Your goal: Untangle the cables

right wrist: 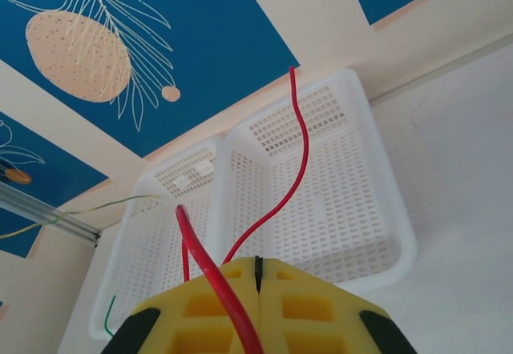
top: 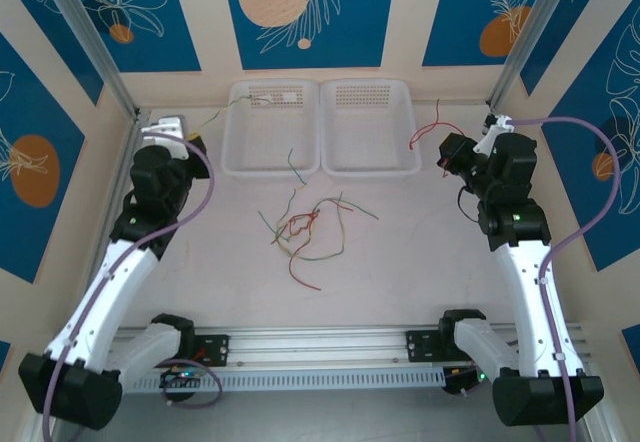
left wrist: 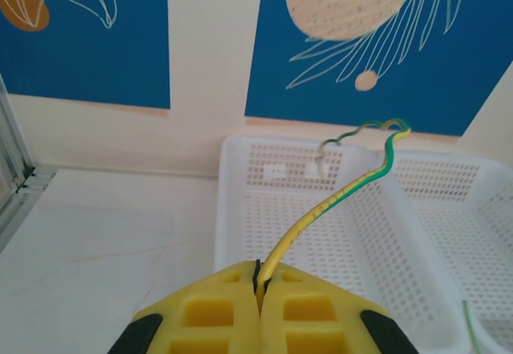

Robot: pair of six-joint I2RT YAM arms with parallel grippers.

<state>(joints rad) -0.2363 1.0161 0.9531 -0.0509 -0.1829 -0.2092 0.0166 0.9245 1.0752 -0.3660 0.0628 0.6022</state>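
Left claw point(left wrist: 258, 286), clamped on a yellow-green wire point(left wrist: 337, 198), holds it over the left basket point(left wrist: 227, 210) near the table's point(top: 420, 252) far-left corner. Right claw point(right wrist: 258, 270) pinches a red wire point(right wrist: 296, 178) by the far-right edge. Other cables point(top: 310, 227) lie tangled mid-table.

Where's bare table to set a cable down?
Bare table between the cable tangle and the left arm, likewise toward the right arm, and the strip before the near rail. Crowded: centre, from the tangle up to the white baskets.

arms point(top: 100, 292) point(top: 530, 282) 2 | end effectors point(left wrist: 258, 282) point(right wrist: 258, 270) 2 | white baskets point(top: 232, 132) point(top: 370, 137) 2 | held cables point(left wrist: 337, 198) point(right wrist: 305, 154) 2 | tangled cables point(top: 305, 227) count unclear
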